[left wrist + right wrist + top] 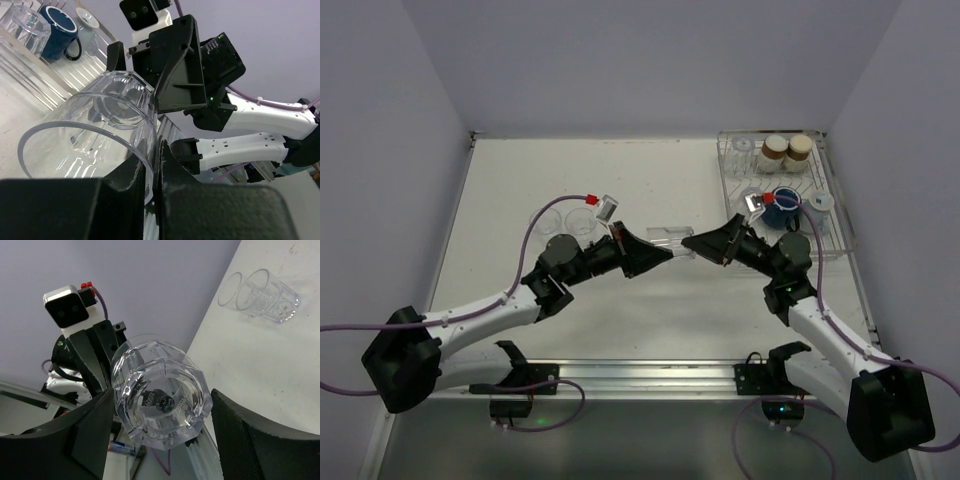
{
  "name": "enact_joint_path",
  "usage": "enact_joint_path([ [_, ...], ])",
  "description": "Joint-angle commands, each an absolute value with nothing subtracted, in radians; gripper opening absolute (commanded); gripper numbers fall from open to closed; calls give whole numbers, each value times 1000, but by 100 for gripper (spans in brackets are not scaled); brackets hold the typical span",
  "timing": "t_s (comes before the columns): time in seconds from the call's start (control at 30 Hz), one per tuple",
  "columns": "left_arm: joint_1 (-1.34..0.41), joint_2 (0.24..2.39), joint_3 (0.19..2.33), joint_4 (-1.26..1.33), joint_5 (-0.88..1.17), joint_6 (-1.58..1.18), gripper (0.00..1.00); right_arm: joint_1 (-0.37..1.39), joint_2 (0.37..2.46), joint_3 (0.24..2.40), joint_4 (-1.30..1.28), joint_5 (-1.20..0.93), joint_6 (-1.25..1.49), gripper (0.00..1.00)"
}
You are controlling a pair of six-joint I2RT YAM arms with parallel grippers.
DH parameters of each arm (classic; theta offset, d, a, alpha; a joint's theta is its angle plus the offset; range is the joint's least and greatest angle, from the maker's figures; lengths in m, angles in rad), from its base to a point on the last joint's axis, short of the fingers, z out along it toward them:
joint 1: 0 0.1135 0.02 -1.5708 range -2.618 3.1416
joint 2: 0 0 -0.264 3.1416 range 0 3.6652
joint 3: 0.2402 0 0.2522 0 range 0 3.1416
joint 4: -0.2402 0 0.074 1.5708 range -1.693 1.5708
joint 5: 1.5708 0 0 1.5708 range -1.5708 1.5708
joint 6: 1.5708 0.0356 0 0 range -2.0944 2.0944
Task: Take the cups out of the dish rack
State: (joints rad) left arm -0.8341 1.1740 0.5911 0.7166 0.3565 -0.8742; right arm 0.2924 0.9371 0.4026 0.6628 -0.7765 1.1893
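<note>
A clear glass tumbler (670, 237) hangs on its side between my two grippers above the table's middle. My left gripper (663, 251) is shut on its rim; in the left wrist view (155, 150) the fingers pinch the glass wall of the tumbler (95, 125). My right gripper (693, 243) is closed on the tumbler's base (160, 395), its jaws touching the glass on both sides. The dish rack (725, 170) at the back right holds a dark blue mug (782, 207), two cream cups (775, 150), and clear tumblers (753, 197).
Two clear tumblers (565, 219) stand on the table left of centre, behind my left arm; they also show in the right wrist view (260, 295). In the left wrist view the blue mug (57, 32) and a tumbler (25, 27) sit in the rack. A metal rail (640, 375) runs along the near edge.
</note>
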Motion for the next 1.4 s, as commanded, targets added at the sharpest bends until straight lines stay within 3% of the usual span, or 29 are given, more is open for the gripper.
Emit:
enact_joint_path([
  [0.0, -844, 1132, 633, 624, 224, -780, 0, 348, 972, 388, 753, -812, 1204, 49],
  [0.03, -845, 1106, 650, 561, 148, -761, 0, 350, 971, 379, 752, -802, 1203, 60],
  [0.07, -844, 1095, 699, 482, 99, -709, 0, 350, 969, 374, 741, -792, 1198, 82],
  [0.13, -841, 1103, 777, 231, -41, -640, 0, 348, 954, 379, 656, -769, 1154, 97],
  [0.17, -841, 1117, 878, 131, -84, -580, 0, 350, 945, 382, 625, -759, 1111, 99],
  [0.4, -764, 1235, 1198, -479, -407, -434, 0, 350, 821, 408, 302, -574, 914, 99],
  [0.57, -589, 1307, 1316, -708, -417, -365, 0, 350, 764, 442, 112, -450, 775, 99],
  [0.8, -358, 1396, 1373, -781, -339, -299, 0, 350, 795, 434, 106, -472, 742, 99],
  [1.37, -314, 1588, 1462, -862, -262, -261, 0, 350, 793, 414, 104, -433, 716, 99],
])
